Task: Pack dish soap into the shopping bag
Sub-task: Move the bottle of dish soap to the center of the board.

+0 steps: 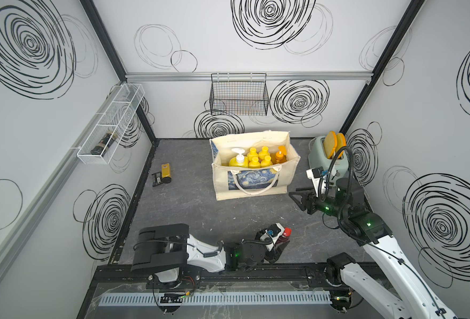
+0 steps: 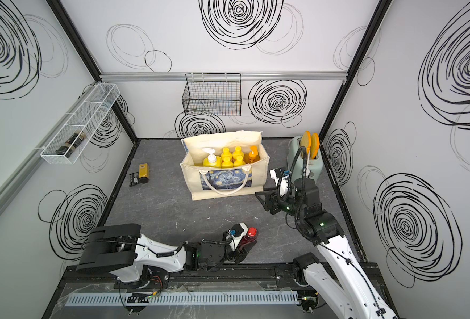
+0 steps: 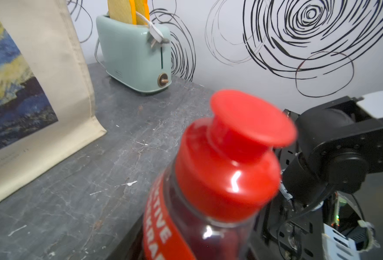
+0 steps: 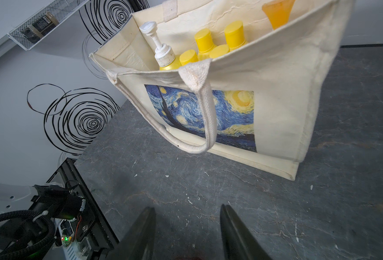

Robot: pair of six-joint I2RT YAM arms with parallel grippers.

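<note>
Red-capped bottle point(image 3: 226, 180), seemingly between the left jaws (label only in wrist view)

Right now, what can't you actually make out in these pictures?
- Left claw: fingers hidden in both top views by its wrist camera and the red-capped bottle; grip unclear.
- Bottle label: left wrist view, blurred, cut by the bottom edge.
- Bagged bottles: bodies hidden by the shopping bag wall.
- Dark item in white wire shelf: top views, too small.

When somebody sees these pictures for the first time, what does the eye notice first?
The cream shopping bag with its starry-night picture stands mid-scene, holding yellow-capped dish soap bottles. Then the red-capped bottle near the front edge of the table, and the mint toaster in the far right corner.
</note>
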